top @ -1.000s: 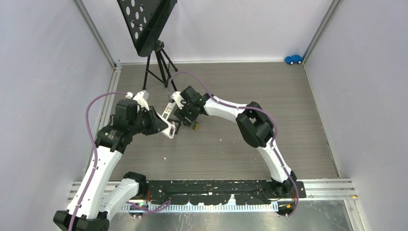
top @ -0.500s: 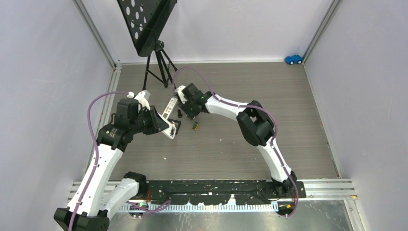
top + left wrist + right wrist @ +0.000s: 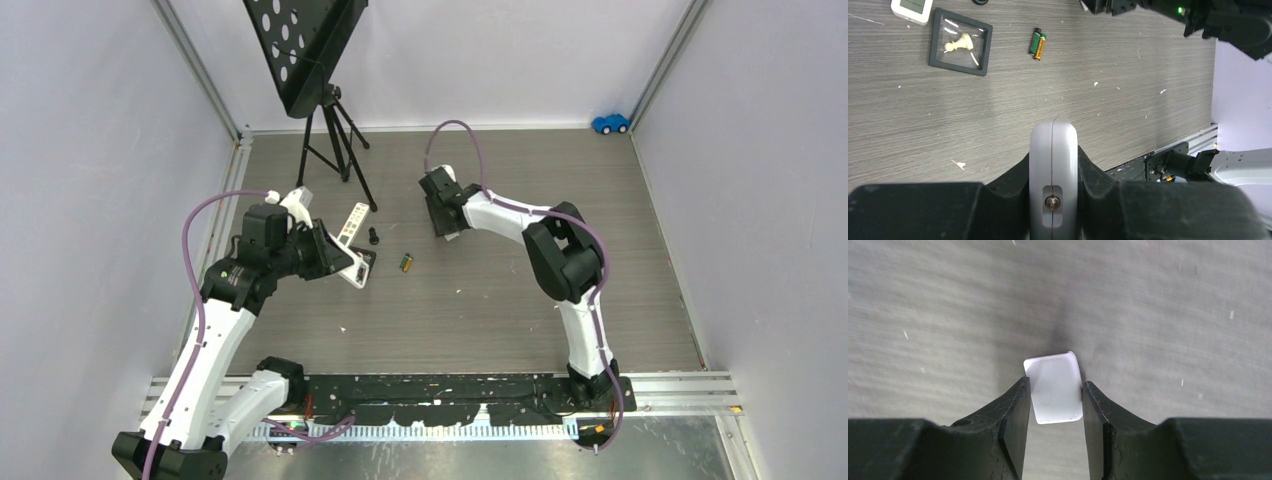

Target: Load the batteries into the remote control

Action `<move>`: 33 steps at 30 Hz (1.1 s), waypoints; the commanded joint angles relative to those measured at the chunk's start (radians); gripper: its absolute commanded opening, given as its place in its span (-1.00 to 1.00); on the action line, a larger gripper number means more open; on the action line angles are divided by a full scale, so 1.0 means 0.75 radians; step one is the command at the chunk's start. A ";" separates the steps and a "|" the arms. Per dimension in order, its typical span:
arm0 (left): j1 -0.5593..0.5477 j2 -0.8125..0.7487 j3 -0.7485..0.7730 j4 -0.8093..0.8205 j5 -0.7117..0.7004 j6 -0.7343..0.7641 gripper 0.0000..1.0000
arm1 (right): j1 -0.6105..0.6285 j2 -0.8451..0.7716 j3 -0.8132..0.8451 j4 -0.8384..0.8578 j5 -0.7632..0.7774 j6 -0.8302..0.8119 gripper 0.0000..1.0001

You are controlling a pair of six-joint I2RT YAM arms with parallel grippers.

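The left gripper (image 3: 1053, 165) is clenched on the remote control (image 3: 1053, 142), a pale grey-white rounded plastic body seen end-on, with a seam down its middle and a small metal screw low between the black fingers (image 3: 1017, 172). Straight ahead of these jaws and well apart from them, the batteries (image 3: 1037, 43) lie on the grey wood-grain table (image 3: 1128, 95): two small cells side by side and touching, one with green wrap, the other orange-yellow, both with dark ends. Ahead and to the left of the same jaws sits a black square frame (image 3: 938, 31) with a clear film over a small cream figure, and past it, at the far left, a white flat device with a grey panel (image 3: 910, 7). The right gripper (image 3: 1054, 392) grasps a small white rectangular plastic cover (image 3: 1052, 377), its two black fingers pressed on the cover's long sides; whether the cover touches the table below cannot be told. From above, the batteries lie between the two sets of jaws, touching neither.
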 commanded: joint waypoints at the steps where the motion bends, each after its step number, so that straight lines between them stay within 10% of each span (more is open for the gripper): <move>1: 0.003 0.000 0.004 0.081 0.042 -0.020 -1.00 | 0.018 -0.106 -0.175 -0.232 0.036 0.219 -0.17; 11: 0.003 0.003 -0.060 0.149 0.074 -0.053 -1.00 | 0.035 -0.360 -0.460 -0.333 -0.036 0.502 -0.09; 20: 0.003 0.008 -0.085 0.174 0.087 -0.057 -1.00 | 0.065 -0.457 -0.542 -0.320 -0.046 0.561 0.45; 33: 0.003 -0.004 -0.104 0.173 0.081 -0.054 -1.00 | 0.071 -0.477 -0.601 -0.209 -0.211 0.486 0.30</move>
